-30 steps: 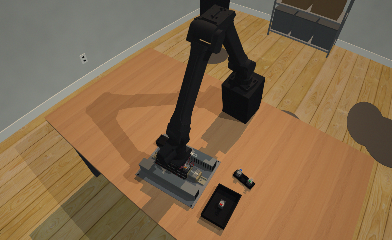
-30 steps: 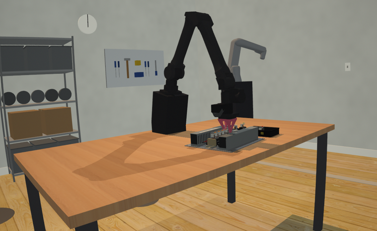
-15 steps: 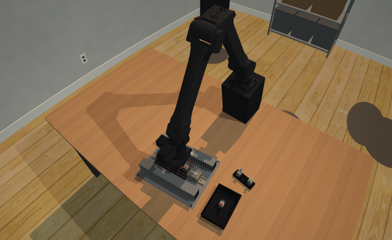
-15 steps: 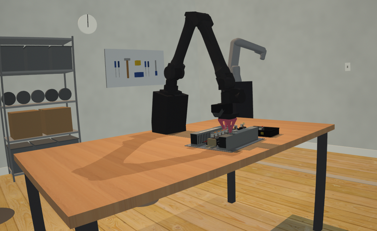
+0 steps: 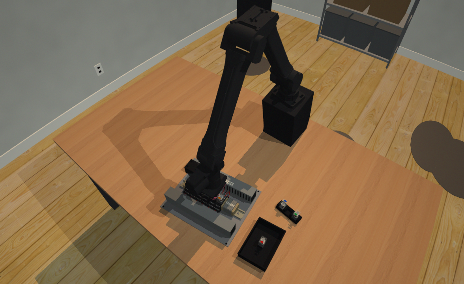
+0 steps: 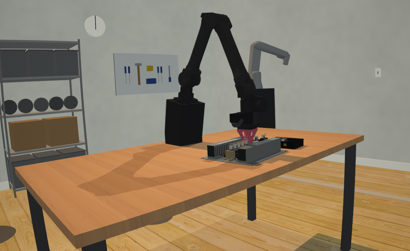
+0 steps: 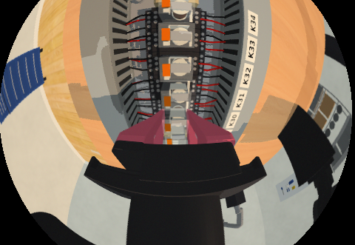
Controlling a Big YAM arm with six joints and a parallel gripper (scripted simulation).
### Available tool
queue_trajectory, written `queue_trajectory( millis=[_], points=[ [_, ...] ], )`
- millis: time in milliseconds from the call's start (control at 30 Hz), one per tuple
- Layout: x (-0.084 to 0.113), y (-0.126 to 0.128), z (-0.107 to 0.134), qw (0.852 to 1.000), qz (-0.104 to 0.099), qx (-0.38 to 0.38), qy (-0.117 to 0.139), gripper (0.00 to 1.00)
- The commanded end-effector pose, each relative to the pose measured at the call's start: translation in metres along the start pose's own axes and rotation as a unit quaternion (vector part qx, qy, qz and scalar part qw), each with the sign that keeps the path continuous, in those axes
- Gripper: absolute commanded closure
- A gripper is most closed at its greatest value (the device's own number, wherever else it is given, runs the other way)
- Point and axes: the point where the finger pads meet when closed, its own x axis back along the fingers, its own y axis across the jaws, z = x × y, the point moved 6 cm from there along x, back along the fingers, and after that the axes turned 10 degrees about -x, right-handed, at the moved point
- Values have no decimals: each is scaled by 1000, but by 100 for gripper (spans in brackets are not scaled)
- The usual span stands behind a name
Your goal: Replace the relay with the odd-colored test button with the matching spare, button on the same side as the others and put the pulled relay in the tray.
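My gripper (image 7: pixel 175 112) (image 6: pixel 247 140) is over the relay row and shut on an orange-button relay (image 7: pixel 177 128) standing in the row. The other relays in the row, such as the clear one near K33 (image 7: pixel 180 36), also have orange buttons, all on the left in the wrist view. The gripped relay's button is on that same side; its seating depth and tilt cannot be told. A relay with a red button (image 5: pixel 262 241) lies in the black tray (image 5: pixel 272 234) (image 6: pixel 295 143). The fingertips are mostly hidden by the arm in the top view.
Grey slotted ducts (image 7: pixel 97 45) (image 7: pixel 255 1) flank the row, with red and black wires. A black holder (image 5: pixel 289 210) beside the tray bears a blue-button relay (image 5: pixel 283 204) and a green-button relay (image 5: pixel 296 214). Terminal blocks (image 5: pixel 229 206) stand at the row's end.
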Motion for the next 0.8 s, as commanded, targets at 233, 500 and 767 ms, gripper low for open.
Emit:
queue_trajectory(
  millis=[233,500,767],
  points=[
    [-9,17,2,1000,-18,-3,0,100],
    [-11,17,2,1000,-18,-3,0,100],
    [-14,17,2,1000,-18,-3,0,100]
  ],
)
